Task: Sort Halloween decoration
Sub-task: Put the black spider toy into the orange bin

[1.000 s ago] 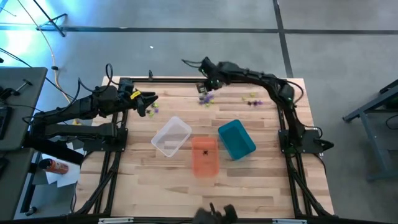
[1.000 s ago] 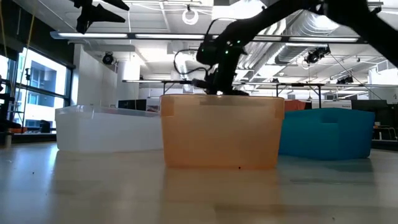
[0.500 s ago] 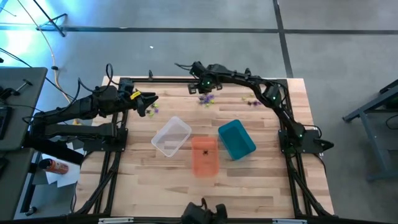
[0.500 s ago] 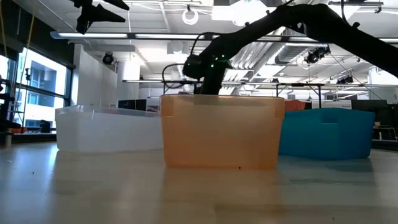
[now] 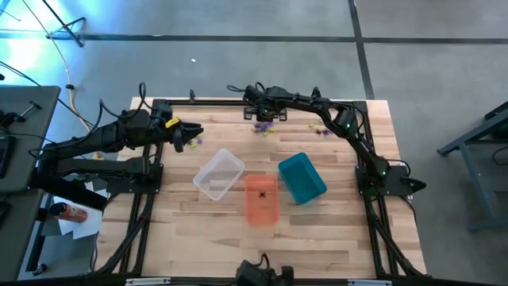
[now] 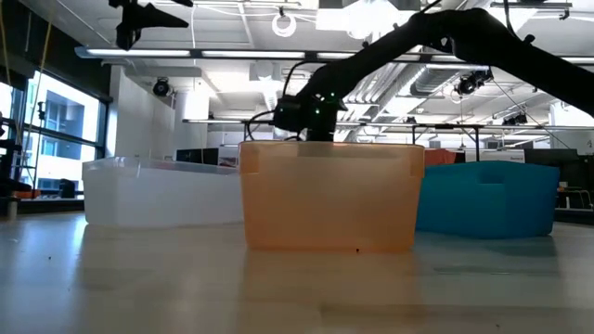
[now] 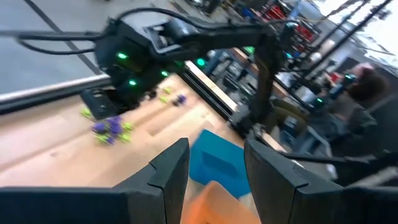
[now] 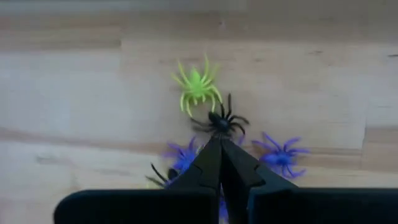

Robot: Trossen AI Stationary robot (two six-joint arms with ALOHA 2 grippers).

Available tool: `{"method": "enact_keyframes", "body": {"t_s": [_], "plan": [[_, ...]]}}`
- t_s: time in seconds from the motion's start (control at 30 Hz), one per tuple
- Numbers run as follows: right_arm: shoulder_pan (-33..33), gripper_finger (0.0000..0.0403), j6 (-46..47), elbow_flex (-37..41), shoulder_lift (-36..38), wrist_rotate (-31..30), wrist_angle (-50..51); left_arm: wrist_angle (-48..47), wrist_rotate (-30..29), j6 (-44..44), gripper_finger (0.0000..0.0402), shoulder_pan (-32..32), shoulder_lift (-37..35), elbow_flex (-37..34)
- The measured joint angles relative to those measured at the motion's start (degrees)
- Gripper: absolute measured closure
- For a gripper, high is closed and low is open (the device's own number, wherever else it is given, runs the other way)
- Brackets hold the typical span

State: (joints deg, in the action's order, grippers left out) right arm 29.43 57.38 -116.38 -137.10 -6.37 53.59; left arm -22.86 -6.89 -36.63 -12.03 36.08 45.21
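Pale wood-grain bench (image 5: 317, 230). A bright green spider (image 8: 198, 84), a black spider (image 8: 221, 121) and purple spiders (image 8: 281, 154) lie on it. The bins: one clear (image 5: 218, 175), one orange (image 5: 261, 200), one teal (image 5: 302, 178).

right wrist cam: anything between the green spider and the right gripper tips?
Yes. In the right wrist view a black spider lies between the green spider and the shut right gripper, just ahead of its tips.
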Motion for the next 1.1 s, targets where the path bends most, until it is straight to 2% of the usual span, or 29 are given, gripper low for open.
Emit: {"method": "enact_keyframes", "body": {"t_s": [0.13, 0.27, 0.37, 0.47, 0.6, 0.7, 0.8, 0.87, 0.93, 1.0, 1.1], "plan": [[0.3, 0.0403, -7.8, -0.8, 1.9, -0.8, 1.3, 0.0, 2.8, -0.2, 0.0259, 0.0, -0.3, 0.0], [0.7, 0.0403, -22.4, -1.1, 3.7, 2.3, 4.0, 0.0, 3.8, 0.2, 0.0259, 0.0, -0.3, 0.0], [-0.9, 0.0403, -29.0, -0.7, 3.4, -3.5, 8.9, -0.1, 3.8, 0.2, 0.0259, 0.0, -0.2, 0.0], [-2.5, 0.0403, -32.5, 2.5, 4.5, -3.8, 5.3, -0.1, 3.8, 0.2, 0.0259, 0.0, -0.3, 0.0], [-3.3, 0.0403, -35.1, 15.0, 12.3, -1.5, -8.0, -0.1, 3.7, -0.3, 0.0259, 0.0, -0.3, 0.0], [-1.9, 0.0403, -34.2, 28.1, 22.0, 2.7, -23.1, 0.0, 3.2, -0.7, 0.0259, 0.0, -0.2, 0.0], [-1.1, 0.0403, -32.1, 39.6, 27.5, 2.9, -37.2, 0.0, 0.4, -0.4, 0.0259, 0.0, 0.1, 0.0], [-1.7, 0.0403, -29.8, 43.7, 28.0, 2.6, -41.3, -0.1, -1.4, -1.0, 0.0259, 0.0, 0.1, 0.0], [-3.2, 0.0403, -29.3, 46.4, 27.5, -1.6, -44.4, 0.0, -2.2, -1.9, 0.0259, 0.0, 0.1, 0.0], [-4.2, 0.0403, -28.7, 47.8, 26.5, -6.9, -48.3, 0.0, -2.2, -1.9, 0.0259, 0.0, 0.2, 0.0], [-4.7, 0.0403, -25.2, 47.7, 24.7, -9.6, -51.8, 0.0, -2.3, -1.8, 0.0259, 0.0, 0.1, 0.0]]}}
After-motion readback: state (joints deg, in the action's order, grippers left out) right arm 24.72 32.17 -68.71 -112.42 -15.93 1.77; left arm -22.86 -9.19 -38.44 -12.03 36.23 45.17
